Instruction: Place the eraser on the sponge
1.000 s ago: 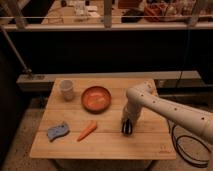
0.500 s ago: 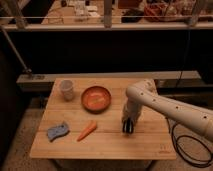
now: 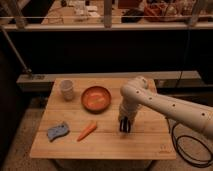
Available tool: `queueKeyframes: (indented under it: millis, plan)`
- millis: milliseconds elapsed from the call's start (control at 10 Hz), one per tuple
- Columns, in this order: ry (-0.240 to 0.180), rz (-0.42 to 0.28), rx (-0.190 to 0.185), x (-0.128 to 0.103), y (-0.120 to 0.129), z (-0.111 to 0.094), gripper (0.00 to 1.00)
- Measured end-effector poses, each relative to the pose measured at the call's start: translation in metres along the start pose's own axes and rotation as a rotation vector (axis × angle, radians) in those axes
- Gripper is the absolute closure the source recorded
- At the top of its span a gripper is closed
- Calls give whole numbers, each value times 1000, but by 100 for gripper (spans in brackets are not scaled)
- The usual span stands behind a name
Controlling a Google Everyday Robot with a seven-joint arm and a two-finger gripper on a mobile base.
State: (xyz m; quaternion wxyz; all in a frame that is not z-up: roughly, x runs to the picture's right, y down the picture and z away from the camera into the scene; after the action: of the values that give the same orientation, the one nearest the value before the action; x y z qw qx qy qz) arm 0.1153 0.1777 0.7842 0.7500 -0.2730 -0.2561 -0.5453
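gripper (image 3: pixel 125 126): points down at right half of the table (image 3: pixel 100 147), pressed together | eraser: cannot be told apart from the gripper's dark tip | sponge (image 3: pixel 58 131): flat at front-left, near the carrot (image 3: pixel 87 131) (bowl (image 3: pixel 96 98) and cup (image 3: pixel 67 89) stand behind)

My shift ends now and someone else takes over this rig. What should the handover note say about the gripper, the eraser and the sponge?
Gripper: shut, a little above the table top, right of the carrot and in front of the orange bowl.
Eraser: not seen lying free anywhere. The dark shape at the gripper's tip may be it; cannot tell.
Sponge: near the table's front left corner, left of the carrot, nothing on it.
Done: nothing placed yet.
Left: confirm the grasp, carry the eraser across to the sponge, set it on top.
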Motion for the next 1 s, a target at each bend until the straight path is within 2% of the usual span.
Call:
queueKeyframes:
  millis: [300,500,900,1000]
  plan:
    - [5,-57,-6,-10,-31,-7,100]
    - [9,-86,-17,-14,-38,-10,100]
    - [15,-182,-23,-32,-90,-15,100]
    - [18,-195,-29,-34,-94,-15,100]
